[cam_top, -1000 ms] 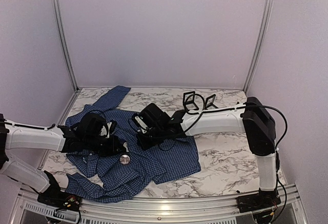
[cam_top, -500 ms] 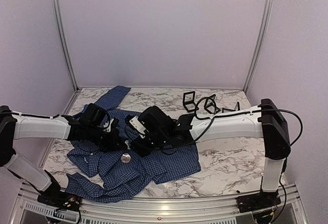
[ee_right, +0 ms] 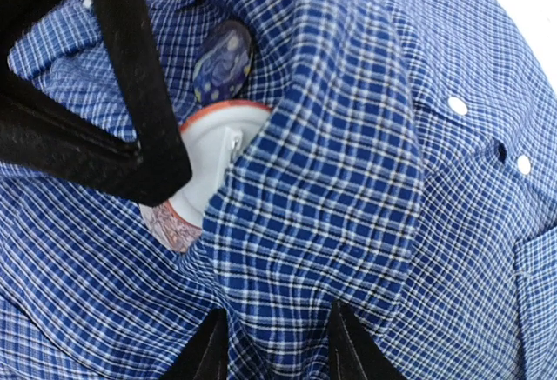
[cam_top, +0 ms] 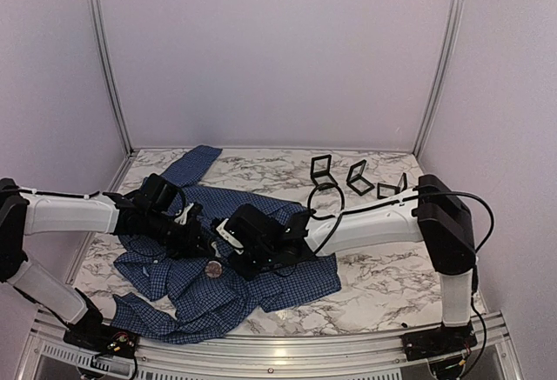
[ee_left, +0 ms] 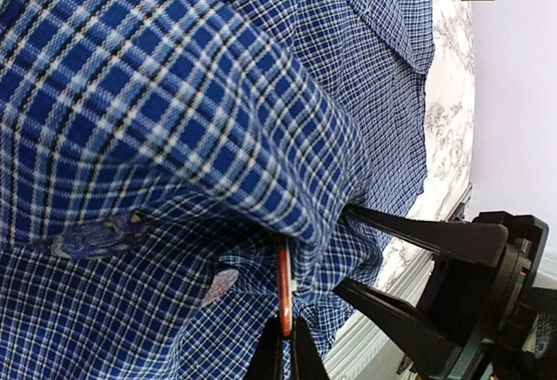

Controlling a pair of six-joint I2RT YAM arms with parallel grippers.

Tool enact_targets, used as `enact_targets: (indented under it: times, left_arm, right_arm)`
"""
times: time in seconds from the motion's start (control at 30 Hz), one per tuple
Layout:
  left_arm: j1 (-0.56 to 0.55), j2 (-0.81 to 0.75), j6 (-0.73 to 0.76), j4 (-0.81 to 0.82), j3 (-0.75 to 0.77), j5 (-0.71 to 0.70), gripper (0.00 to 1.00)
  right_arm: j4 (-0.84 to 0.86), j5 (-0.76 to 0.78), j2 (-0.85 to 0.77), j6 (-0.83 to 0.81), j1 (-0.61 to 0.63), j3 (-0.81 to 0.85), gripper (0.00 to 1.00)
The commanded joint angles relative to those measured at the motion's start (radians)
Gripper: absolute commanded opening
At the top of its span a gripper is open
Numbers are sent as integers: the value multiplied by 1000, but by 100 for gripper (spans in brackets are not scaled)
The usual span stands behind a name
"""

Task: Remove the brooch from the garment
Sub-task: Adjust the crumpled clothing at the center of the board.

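The garment (cam_top: 287, 274), a dark blue checked shirt, lies crumpled on the marble table. Both grippers meet over its middle. My left gripper (ee_left: 284, 350) is shut on the edge of the brooch (ee_left: 284, 286), a thin orange-rimmed disc standing on edge under a raised fold of cloth. From the right wrist the brooch (ee_right: 213, 167) shows its white back and orange rim, with the left fingers (ee_right: 130, 128) black across it. My right gripper (ee_right: 277, 345) grips that raised fold of the garment (ee_right: 322, 189) between its fingertips. In the top view the left gripper (cam_top: 198, 241) and the right gripper (cam_top: 228, 246) almost touch.
Two more round badges sit on the shirt, one dark blue (ee_right: 223, 60) and one pinkish (ee_right: 170, 223). A pale disc (cam_top: 213, 268) lies near the shirt's front. Small black frame boxes (cam_top: 320, 171) stand at the back. The table's near rail (cam_top: 287, 352) runs below.
The right jaws widened, then narrowed around the shirt fold. The right wrist shifted left and nearer. The left gripper, which rose towards it earlier, stays shut on the brooch.
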Motion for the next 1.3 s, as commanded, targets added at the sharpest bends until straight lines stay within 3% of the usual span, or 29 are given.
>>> enact_targets:
  times: [0.0, 0.13, 0.6, 0.9, 1.03, 1.27]
  left_arm:
    - [6, -12, 37, -33, 10, 41, 0]
    - [6, -20, 43, -24, -3, 65, 0]
    - [-1, -55, -35, 158, -126, 169, 0]
    - [-13, -41, -136, 422, -199, 207, 0]
    - [-14, -16, -170, 507, -219, 218, 0]
    - [-14, 14, -198, 582, -226, 249, 0]
  right_arm:
    - [-31, 51, 34, 27, -1, 59, 26]
    - [-34, 56, 50, 54, -21, 80, 0]
    - [51, 56, 50, 61, -63, 114, 0]
    - [200, -127, -16, 71, -134, -27, 0]
    - [215, -238, -47, 77, -151, -62, 7]
    - [127, -271, -130, 122, -160, -108, 17]
